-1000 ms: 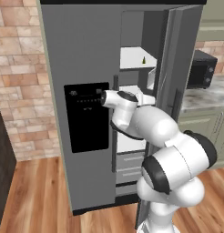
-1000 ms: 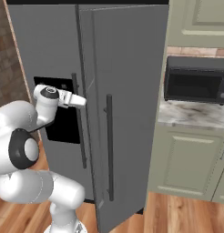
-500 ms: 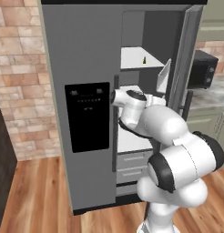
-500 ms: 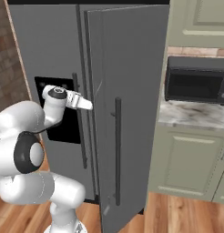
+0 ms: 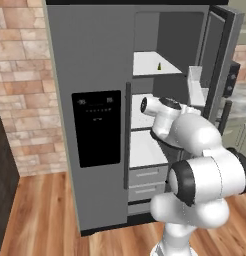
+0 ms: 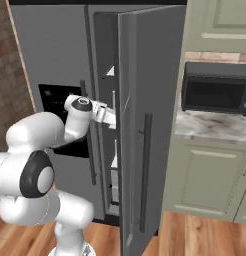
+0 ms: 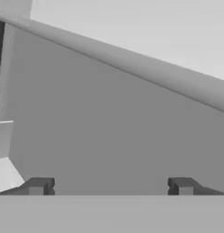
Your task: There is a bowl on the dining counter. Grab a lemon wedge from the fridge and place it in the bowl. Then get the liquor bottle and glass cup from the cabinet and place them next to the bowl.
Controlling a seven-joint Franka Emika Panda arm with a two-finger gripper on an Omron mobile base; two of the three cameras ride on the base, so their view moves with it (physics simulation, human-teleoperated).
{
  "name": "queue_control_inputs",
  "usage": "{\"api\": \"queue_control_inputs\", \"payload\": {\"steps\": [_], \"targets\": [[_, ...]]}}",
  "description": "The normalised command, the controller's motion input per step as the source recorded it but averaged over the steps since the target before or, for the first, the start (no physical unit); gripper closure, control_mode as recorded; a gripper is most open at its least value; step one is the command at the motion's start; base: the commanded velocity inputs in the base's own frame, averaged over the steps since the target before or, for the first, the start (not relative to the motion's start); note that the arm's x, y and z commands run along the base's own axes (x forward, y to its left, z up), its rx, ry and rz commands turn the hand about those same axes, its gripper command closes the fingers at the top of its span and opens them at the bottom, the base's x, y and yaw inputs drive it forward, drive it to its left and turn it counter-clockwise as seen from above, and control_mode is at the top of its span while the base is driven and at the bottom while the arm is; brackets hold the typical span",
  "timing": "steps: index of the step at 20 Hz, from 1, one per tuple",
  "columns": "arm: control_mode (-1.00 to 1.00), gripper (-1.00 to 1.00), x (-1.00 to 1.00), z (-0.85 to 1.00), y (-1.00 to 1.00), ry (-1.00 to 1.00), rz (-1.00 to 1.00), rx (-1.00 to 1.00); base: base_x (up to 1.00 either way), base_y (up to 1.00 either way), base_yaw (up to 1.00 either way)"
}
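The fridge (image 5: 95, 75) stands with its right door (image 6: 145, 125) swung wide. The hand (image 7: 109, 186) reaches in between door and shelves, fingers spread apart and holding nothing, facing a plain grey panel. Above the hand, on the upper shelf (image 5: 155, 65), sits what looks like the lemon wedge (image 5: 160, 66), tiny and hard to make out.

Soft, even light, and a flat rendered look

No glare is seen, and shadows are faint. The inside of the fridge (image 5: 165, 35) is shaded grey. Edges are a little jagged, and the hand view is kept plain and dull.
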Motion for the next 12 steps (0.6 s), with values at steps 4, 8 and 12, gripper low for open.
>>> {"api": "queue_control_inputs", "payload": {"steps": [4, 8, 12], "targets": [[-1.00, -1.00, 0.00, 0.01, -0.99, -0.10, 0.00, 0.06, 0.00, 0.00, 0.00], [-1.00, -1.00, 0.00, 0.01, -0.94, -0.11, 0.00, 0.06, 0.00, 0.00, 0.00], [-1.00, -1.00, 0.03, 0.00, -0.79, -0.16, 0.02, 0.06, 0.00, 0.00, 0.00]]}}
